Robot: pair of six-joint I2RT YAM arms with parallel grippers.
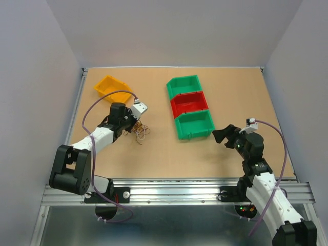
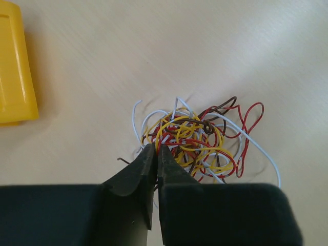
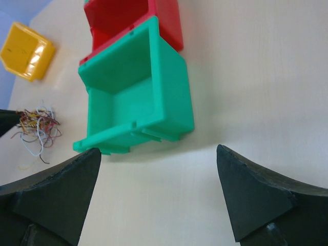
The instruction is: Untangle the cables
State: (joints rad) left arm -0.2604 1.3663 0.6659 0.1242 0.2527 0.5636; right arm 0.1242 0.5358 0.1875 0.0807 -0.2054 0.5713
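table [image 1: 154, 154]: bins on far side, away from my work | right gripper [image 3: 159, 152]: jaws spread wide, hovering near green bin [image 3: 138, 97], in reserve | left gripper [image 2: 156, 148]: jaws pressed nearly together, apparently nipping the clump's near edge to tease strands out | cables [image 2: 200, 141]: one tangled clump on the table

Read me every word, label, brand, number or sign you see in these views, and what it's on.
No text can be read in any view.
The yellow bin, red bin, far green bin, near green bin and cables show no lettering, labels or numbers.
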